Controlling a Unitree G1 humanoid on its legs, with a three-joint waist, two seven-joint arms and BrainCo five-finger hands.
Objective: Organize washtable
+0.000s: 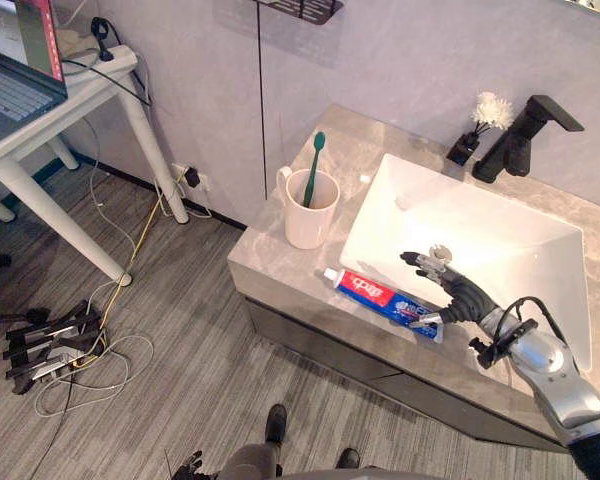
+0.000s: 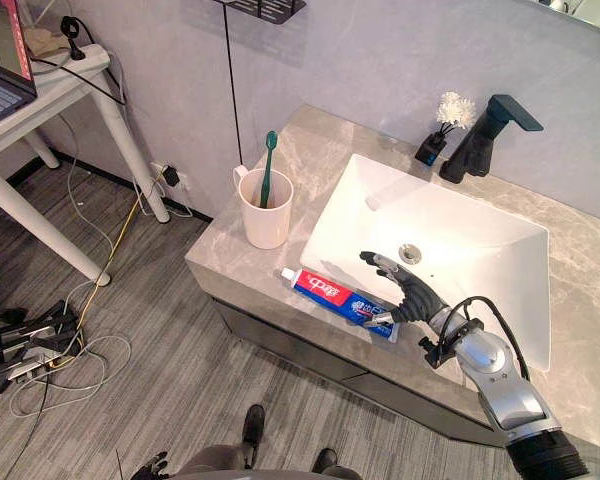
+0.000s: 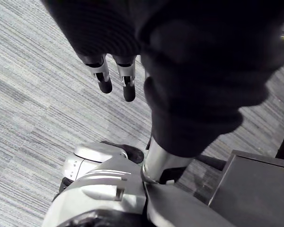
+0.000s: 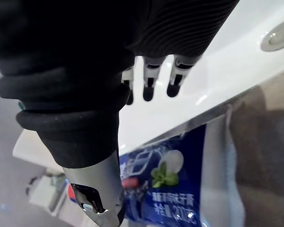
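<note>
A red and blue toothpaste tube [image 1: 380,297] lies along the front edge of the grey stone counter [image 1: 265,262], cap end toward a cream cup [image 1: 310,212]. The cup holds an upright green toothbrush [image 1: 314,165]. My right hand [image 1: 458,295] hovers at the tube's crimped end, open. Its straight fingers [image 4: 154,80] reach out over the white basin [image 1: 520,235], and its thumb [image 4: 97,194] hangs just above the tube [image 4: 156,184]. I cannot tell whether the thumb touches it. My left hand [image 3: 116,78] hangs low by the floor, fingers relaxed and holding nothing.
A black faucet [image 1: 525,135] and a small black vase with a white flower [image 1: 485,118] stand behind the basin. To the left a white table [image 1: 100,85] carries a laptop. Cables and black clamps [image 1: 50,345] lie on the floor.
</note>
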